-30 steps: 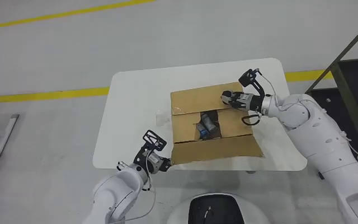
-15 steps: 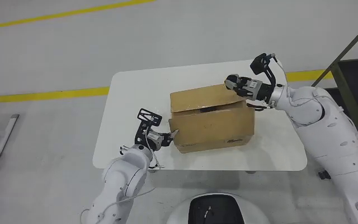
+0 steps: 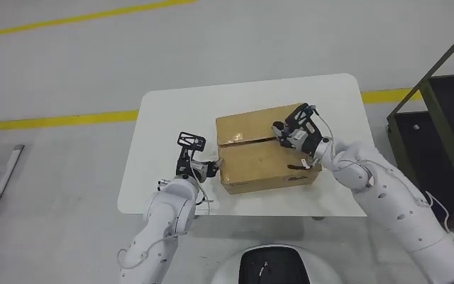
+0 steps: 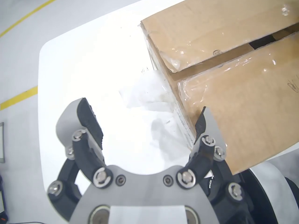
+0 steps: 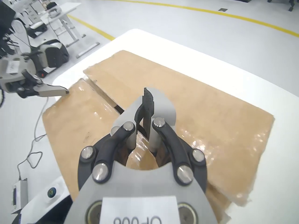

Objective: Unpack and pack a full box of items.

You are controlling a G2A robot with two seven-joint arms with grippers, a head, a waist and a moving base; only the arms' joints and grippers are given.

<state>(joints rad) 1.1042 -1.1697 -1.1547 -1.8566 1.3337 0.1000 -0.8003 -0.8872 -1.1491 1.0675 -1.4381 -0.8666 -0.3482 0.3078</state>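
Cardboard box point(image 3: 262, 153) is sitting near the middle of the white table point(image 3: 170, 113), its top folded down with a thin dark slit showing. Left gripper point(image 4: 143, 113), fingers spread wide, is touching the box's 8 o'clock corner with one fingertip. Right gripper point(image 5: 147, 103) is hanging over the box top toward 1 o'clock, fingers pressed together on nothing; contact with the cardboard is unclear.

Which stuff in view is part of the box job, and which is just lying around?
Job:
box, top folded nearly shut
left pincer, open at the box's corner
right pincer, shut, over the box top

Lying about:
table
clear film scrap beside the box
yellow floor line
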